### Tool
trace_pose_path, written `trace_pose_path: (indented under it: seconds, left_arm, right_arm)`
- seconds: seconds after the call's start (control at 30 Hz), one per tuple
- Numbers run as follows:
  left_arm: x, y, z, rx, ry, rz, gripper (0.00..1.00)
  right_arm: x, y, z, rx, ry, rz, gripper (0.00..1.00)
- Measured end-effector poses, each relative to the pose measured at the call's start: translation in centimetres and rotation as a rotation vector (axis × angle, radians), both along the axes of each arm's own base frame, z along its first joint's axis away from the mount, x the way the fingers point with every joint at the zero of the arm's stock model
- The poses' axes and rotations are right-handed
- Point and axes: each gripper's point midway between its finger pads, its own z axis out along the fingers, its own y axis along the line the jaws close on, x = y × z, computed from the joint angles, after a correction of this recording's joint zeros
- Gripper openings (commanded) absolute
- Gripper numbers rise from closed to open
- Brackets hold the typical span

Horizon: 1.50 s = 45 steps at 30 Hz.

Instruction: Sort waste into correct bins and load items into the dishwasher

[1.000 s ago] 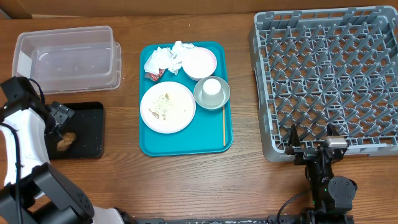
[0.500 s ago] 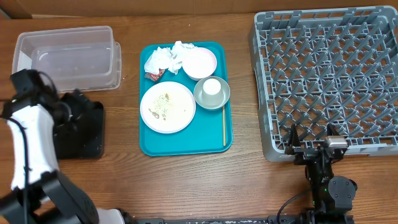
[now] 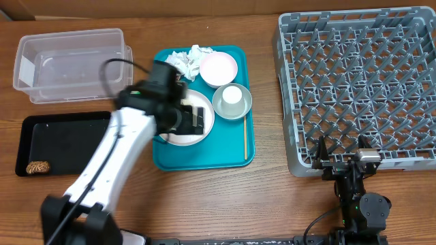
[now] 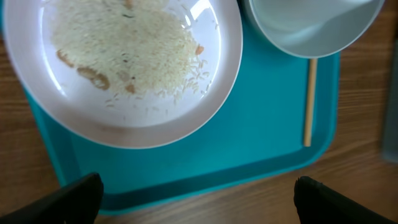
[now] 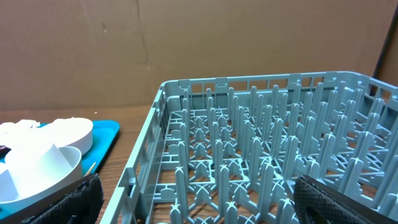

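The grey plastic dish rack point(image 3: 361, 88), a lattice of upright pegs, fills the right. The right gripper point(image 5: 199, 199) is parked at its near edge, jaws spread wide, holding nothing. The smooth teal tray point(image 3: 204, 155) gathers dishes and waste mid-table. At the left, the clear tub point(image 3: 75, 64) and shallow black tray point(image 3: 75, 136) serve as bins, and a brown lump point(image 3: 39, 167) lies in the black one. The left gripper point(image 4: 196, 182), fully open and empty, hovers over the glossy white plate point(image 4: 124, 118) strewn with rice crumbs point(image 4: 130, 43), probably to lift it. A thin wooden stick point(image 4: 309, 99) lies beside the grey bowl point(image 4: 311, 25).
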Motion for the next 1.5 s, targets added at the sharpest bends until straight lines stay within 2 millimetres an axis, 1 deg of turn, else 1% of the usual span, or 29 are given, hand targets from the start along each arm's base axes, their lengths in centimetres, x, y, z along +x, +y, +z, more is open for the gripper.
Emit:
trace_pose_path:
  seconds: [0.03,0.07,0.13,0.2,0.27,0.3,0.37,0.43,0.63,0.7,0.73,0.83,0.93,0.97,1.03,1.17,1.33,1.5]
  left_arm:
    - [0.0,-0.6,-0.8,0.039,0.000,-0.026,1.00]
    - [0.0,-1.2,-2.0,0.102,0.002,-0.060,0.97]
    - [0.1,-1.6,-3.0,0.149,0.001,-0.083,0.92]
    - [0.5,-2.0,-4.1,0.200,-0.009,-0.115,0.79]
    - [0.8,-2.3,-5.0,0.231,-0.017,-0.158,0.73]
    - [0.9,-2.4,-5.5,0.243,-0.015,-0.185,0.66]
    - [1.1,-2.5,-6.4,0.257,-0.005,-0.213,0.59]
    - [1.1,-2.5,-7.4,0.270,0.015,-0.239,0.56]
    - [0.9,-2.3,-10.4,0.299,0.074,-0.270,0.56]
    - [0.9,-2.3,-11.0,0.305,0.086,-0.278,0.55]
    - [1.0,-2.3,-11.2,0.304,0.086,-0.278,0.55]
    - [1.2,-2.6,-11.4,0.298,0.077,-0.282,0.40]
    - [1.3,-2.6,-11.4,0.296,0.074,-0.287,0.35]
    - [1.3,-2.7,-11.4,0.295,0.074,-0.289,0.30]
    - [1.2,-2.9,-11.4,0.293,0.074,-0.293,0.22]
    - [1.1,-3.1,-11.3,0.296,0.071,-0.310,0.10]
    - [1.3,-3.0,-10.8,0.306,0.073,-0.315,0.04]
    - [0.8,-2.5,-10.3,0.331,0.100,-0.317,0.04]
  right_arm:
    - [0.0,0.0,0.0,0.000,0.000,0.000,1.00]
    - [0.0,0.0,0.0,0.000,0.000,0.000,1.00]
    - [0.0,0.0,0.0,-0.001,0.000,0.000,1.00]
    - [0.0,0.0,0.0,0.000,0.000,0.000,1.00]
    - [0.0,0.0,0.0,0.000,0.000,0.000,1.00]
    - [0.0,0.0,0.0,0.000,0.000,0.000,1.00]
    - [0.0,0.0,0.0,0.000,0.001,0.000,1.00]
    - [0.0,0.0,0.0,0.000,0.000,0.000,1.00]
    - [0.0,0.0,0.0,0.000,0.000,0.000,1.00]
    - [0.0,0.0,0.0,-0.001,0.000,0.000,1.00]
    - [0.0,0.0,0.0,0.000,0.000,0.001,1.00]
    - [0.0,0.0,0.0,-0.001,0.000,0.000,1.00]
    - [0.0,0.0,0.0,0.000,0.000,0.000,1.00]
    - [0.0,0.0,0.0,-0.001,0.000,0.000,1.00]
    - [0.0,0.0,0.0,0.000,0.000,0.000,1.00]
    - [0.0,0.0,0.0,0.000,0.000,0.000,1.00]
    - [0.0,0.0,0.0,0.000,0.000,0.001,1.00]
    - [0.0,0.0,0.0,0.000,0.000,0.000,1.00]
